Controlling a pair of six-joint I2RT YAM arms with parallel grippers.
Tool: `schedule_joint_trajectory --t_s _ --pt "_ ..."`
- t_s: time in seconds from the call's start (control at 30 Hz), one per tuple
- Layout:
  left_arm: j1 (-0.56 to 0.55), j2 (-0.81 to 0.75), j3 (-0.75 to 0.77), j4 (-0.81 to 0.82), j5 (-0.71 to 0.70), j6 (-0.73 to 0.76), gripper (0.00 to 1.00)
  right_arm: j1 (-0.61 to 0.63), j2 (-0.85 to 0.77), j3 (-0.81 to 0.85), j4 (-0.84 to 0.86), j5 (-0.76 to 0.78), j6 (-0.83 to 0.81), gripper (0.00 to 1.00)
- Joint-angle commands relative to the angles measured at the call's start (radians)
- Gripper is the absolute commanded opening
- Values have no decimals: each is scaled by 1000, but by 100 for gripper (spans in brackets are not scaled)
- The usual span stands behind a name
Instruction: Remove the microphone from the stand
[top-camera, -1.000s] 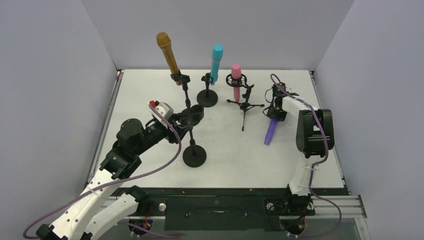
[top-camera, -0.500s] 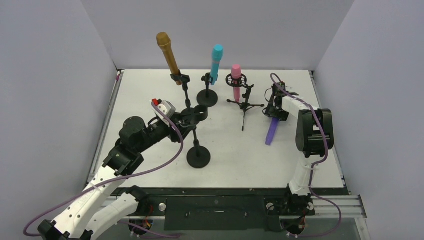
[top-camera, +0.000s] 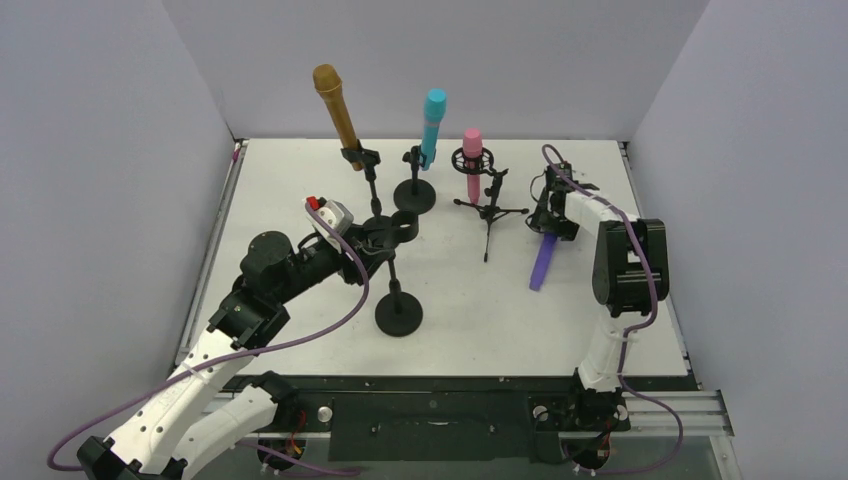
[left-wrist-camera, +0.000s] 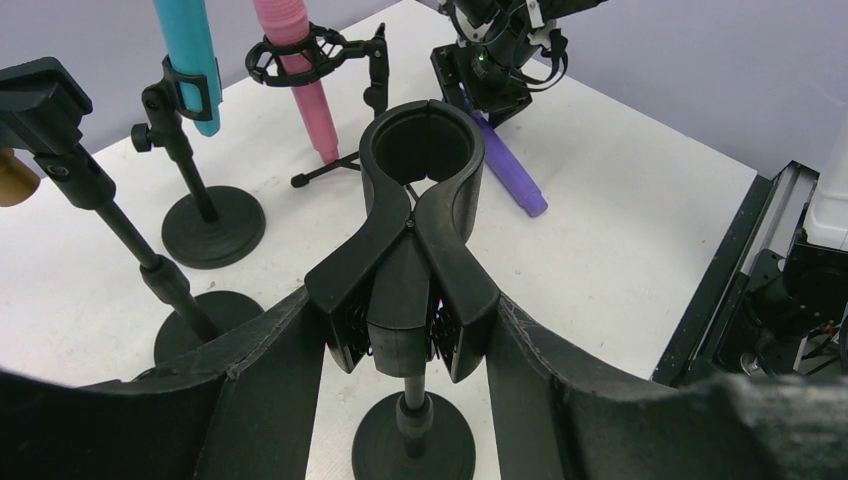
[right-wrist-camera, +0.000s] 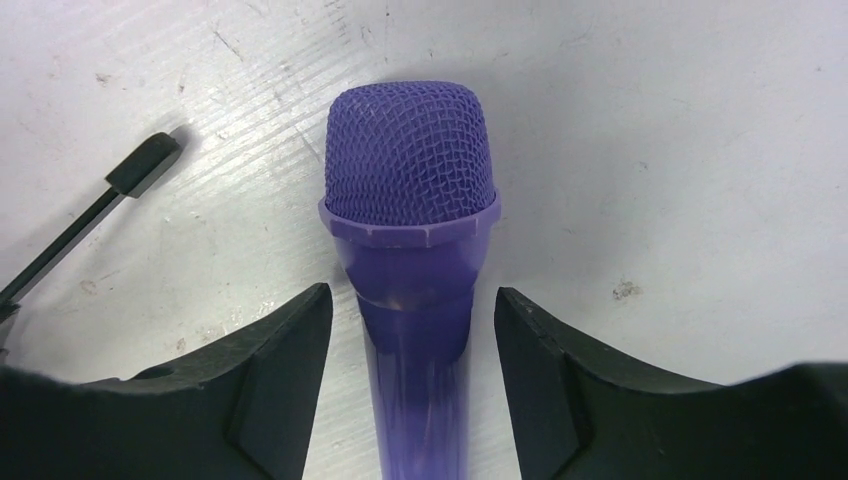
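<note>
A purple microphone (top-camera: 541, 265) lies flat on the white table at the right, out of any stand. My right gripper (top-camera: 551, 212) is over its head end. In the right wrist view the fingers stand open on both sides of the microphone (right-wrist-camera: 410, 200), with a gap on each side of the microphone. My left gripper (top-camera: 385, 235) is shut on the empty black clip (left-wrist-camera: 385, 250) of a round-based stand (top-camera: 399, 318), pressing its two wings. It shows in the left wrist view (left-wrist-camera: 402, 300).
A gold microphone (top-camera: 337, 110), a teal microphone (top-camera: 433, 120) and a pink microphone (top-camera: 472, 155) stand in their own stands at the back. The pink one's tripod (top-camera: 489, 215) is close to the left of the right gripper. Grey walls enclose the table.
My left gripper has carried the empty stand a little to the right, its base sliding with it. The purple microphone and the right gripper have hardly moved.
</note>
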Motion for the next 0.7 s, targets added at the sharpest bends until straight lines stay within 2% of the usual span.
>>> schedule_joint_trajectory --t_s 0.0,0.27,0.43,0.57,0.67 --pt "1 -11 25 101 23 -9 0 -4 -102 65 -25 21 -3 57" --pt "1 -6 31 90 29 -4 0 -8 -163 91 -65 37 -11 58" --pt "1 -2 36 87 21 -22 0 9 -302 34 -49 44 -7 58" --pt "1 6 44 88 27 -46 0 121 -477 -70 50 71 -18 58" --pt "1 6 48 85 26 -52 0 284 -649 -232 219 95 -38 58"
